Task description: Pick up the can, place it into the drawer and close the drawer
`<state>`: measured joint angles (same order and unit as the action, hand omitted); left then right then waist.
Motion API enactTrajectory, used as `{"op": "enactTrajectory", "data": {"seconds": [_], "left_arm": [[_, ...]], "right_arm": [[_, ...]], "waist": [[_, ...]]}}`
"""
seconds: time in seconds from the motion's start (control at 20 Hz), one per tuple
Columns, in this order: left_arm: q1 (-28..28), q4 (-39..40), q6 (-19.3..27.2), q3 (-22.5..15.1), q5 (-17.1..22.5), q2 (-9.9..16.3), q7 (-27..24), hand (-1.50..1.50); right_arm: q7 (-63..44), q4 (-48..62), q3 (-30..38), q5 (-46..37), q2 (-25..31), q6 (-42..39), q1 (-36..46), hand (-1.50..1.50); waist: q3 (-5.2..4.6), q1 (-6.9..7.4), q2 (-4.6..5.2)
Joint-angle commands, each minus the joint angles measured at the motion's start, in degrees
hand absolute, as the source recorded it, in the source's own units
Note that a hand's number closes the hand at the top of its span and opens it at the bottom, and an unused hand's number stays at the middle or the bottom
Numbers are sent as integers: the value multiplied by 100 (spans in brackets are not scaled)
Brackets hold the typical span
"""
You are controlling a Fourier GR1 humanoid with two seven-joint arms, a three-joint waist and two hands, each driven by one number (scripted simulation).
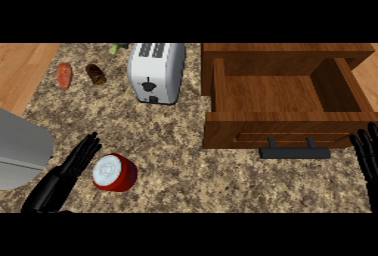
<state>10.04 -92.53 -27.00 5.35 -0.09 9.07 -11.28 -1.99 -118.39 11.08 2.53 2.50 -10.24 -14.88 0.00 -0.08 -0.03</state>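
A red can [115,173] with a white lid lies on the granite counter at the lower left. My left hand [65,175] is just left of it, fingers straight and pointing up, close to the can's side; it does not curl round it. The wooden drawer [284,95] stands pulled open at the upper right, its inside bare, with a dark handle [294,152] on its front. At the right edge, below the drawer's front corner, my right hand [366,157] shows with straight fingers up.
A silver toaster [156,71] stands at the back middle. A carrot [64,75] and a brown potato-like item [95,73] lie at the back left, with a green item [118,48] behind. A grey appliance [18,150] fills the left edge.
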Motion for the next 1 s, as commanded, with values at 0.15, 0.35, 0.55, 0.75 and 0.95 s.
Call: {"op": "enactTrajectory", "data": {"seconds": [0.15,0.35,0.55,0.75,0.95], "left_arm": [[-245,907,-79,242,-258,164,-579,-150],[-584,1454,-53,206,-405,131,-824,-150],[-916,2450,83,307,-754,261,-1532,-150],[-827,2807,-40,357,-740,320,-1839,-150],[-723,2553,124,212,-778,101,-1507,-150]], "right_arm": [[92,256,438,261,198,-257,64,-150],[600,601,125,-320,-75,-81,120,-150],[306,-53,-299,-254,-239,128,-317,-150],[-139,61,289,70,91,-95,317,-150],[-484,-278,98,-199,-56,148,384,-150]], "waist": [[0,-3,1],[0,-1,2],[-2,-25,3],[-1,-5,3],[0,3,0]]}}
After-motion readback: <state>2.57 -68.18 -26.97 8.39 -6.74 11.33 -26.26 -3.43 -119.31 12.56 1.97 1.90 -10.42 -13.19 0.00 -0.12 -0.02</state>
